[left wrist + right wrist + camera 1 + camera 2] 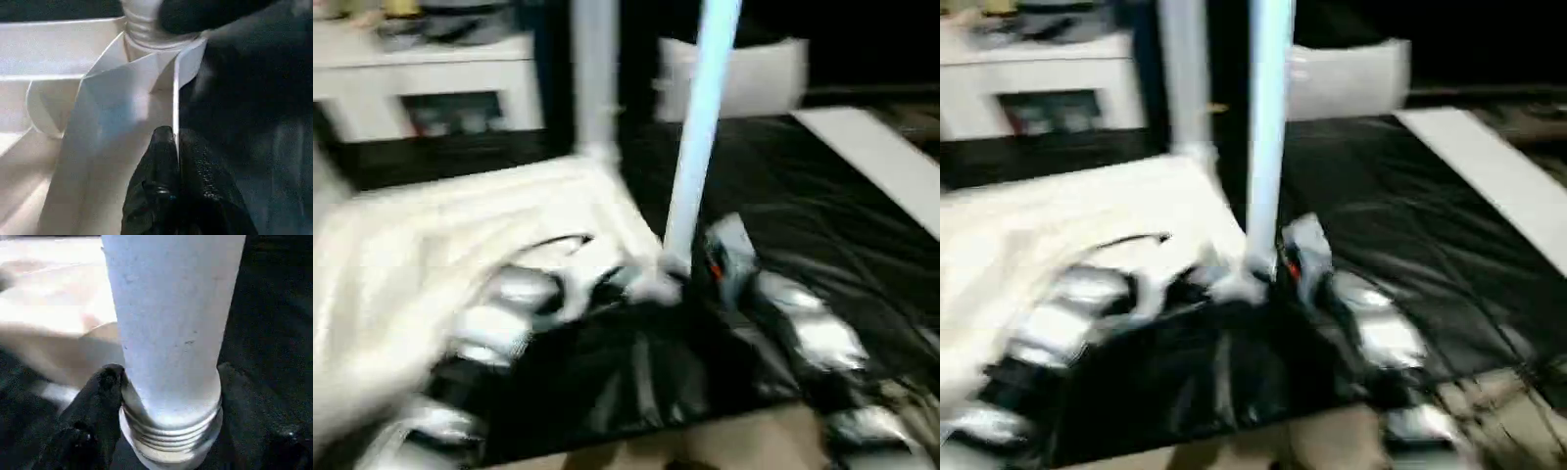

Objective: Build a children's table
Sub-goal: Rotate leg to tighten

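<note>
Near leg stands between the right gripper's jaws.

The upturned white tabletop lies on black sheeting, spreading toward nine o'clock. Two white tube legs rise toward twelve: one at its far corner, one at its near corner, between the silver forearms.
</note>
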